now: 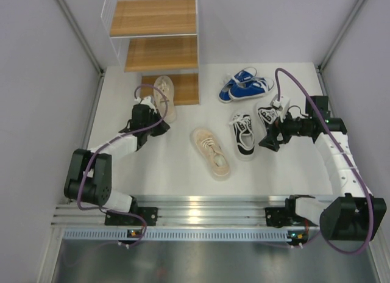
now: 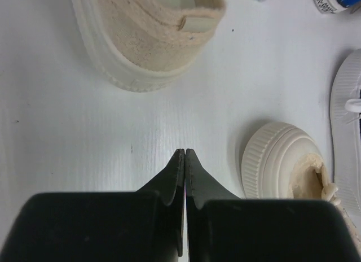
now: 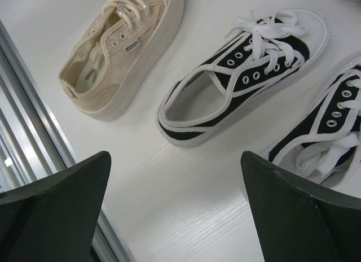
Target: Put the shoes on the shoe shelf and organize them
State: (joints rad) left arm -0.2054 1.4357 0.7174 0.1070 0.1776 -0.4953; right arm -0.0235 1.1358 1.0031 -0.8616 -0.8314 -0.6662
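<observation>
The shoe shelf (image 1: pixel 161 45) stands at twelve o'clock. One beige shoe (image 1: pixel 164 99) lies just beside its lowest board (image 1: pixel 183 88); other shoes (image 1: pixel 243 134) rest on the table (image 1: pixel 183 173) in the middle and to the right. Left gripper (image 2: pixel 184 153) is pressed together, holding nothing; right gripper (image 3: pixel 175 160) is spread wide.

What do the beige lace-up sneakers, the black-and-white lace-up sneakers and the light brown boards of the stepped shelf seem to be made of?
Beige lace-up sneaker: matte, fuzzy woven fabric, probably canvas; ribbed cream sole looks like rubber.
Black-and-white sneaker: black canvas-like cloth, metal eyelets, smooth white rubbery toe cap.
Shelf boards: streaky light brown grain, wood or wood-look laminate; cannot tell which.
</observation>
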